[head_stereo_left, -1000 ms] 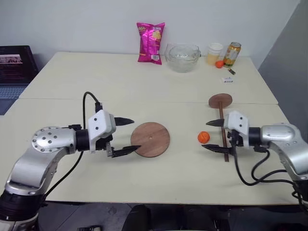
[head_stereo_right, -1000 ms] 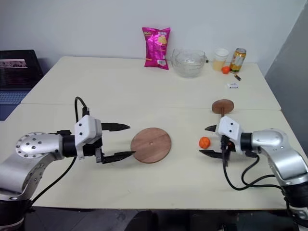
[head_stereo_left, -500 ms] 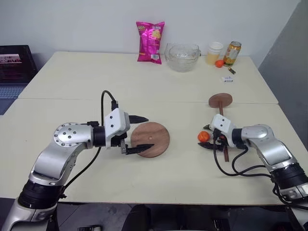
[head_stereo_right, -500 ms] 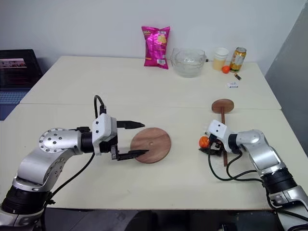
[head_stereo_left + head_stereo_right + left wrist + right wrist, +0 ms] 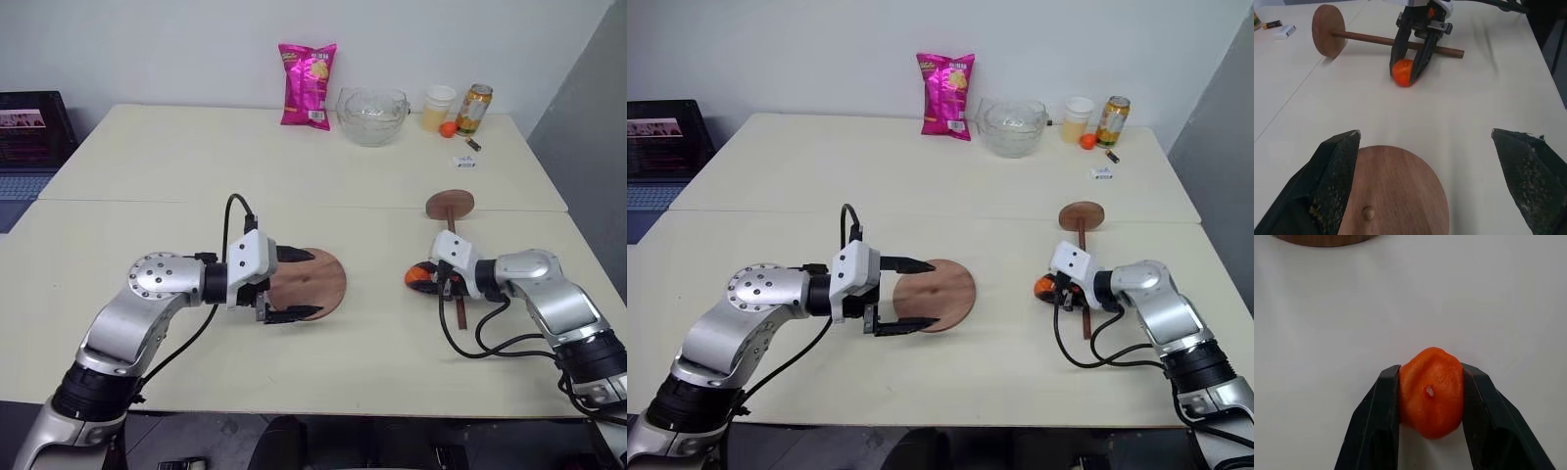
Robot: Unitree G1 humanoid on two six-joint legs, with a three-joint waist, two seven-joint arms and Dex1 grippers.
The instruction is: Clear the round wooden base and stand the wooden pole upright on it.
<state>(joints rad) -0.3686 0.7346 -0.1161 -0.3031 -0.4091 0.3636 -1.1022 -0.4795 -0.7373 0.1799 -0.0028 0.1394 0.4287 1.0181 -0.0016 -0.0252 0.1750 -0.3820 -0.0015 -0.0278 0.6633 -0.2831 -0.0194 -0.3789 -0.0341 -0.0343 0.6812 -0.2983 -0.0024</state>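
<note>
The stiff, light wooden pole (image 5: 456,262) near the table's right edge suits a mid-shaft grip, once the right gripper (image 5: 1431,396), clamping the orange ball (image 5: 1431,390), frees itself, while the left gripper (image 5: 297,284) gapes.

A pale table (image 5: 147,176) carries the round wooden base (image 5: 312,282) near its middle, the wooden pole (image 5: 452,235) lying flat to the right with an orange ball (image 5: 418,277) beside it, and a pink snack bag (image 5: 307,86), glass bowl (image 5: 371,116), cup (image 5: 437,108) and can (image 5: 473,109) along the far edge.
</note>
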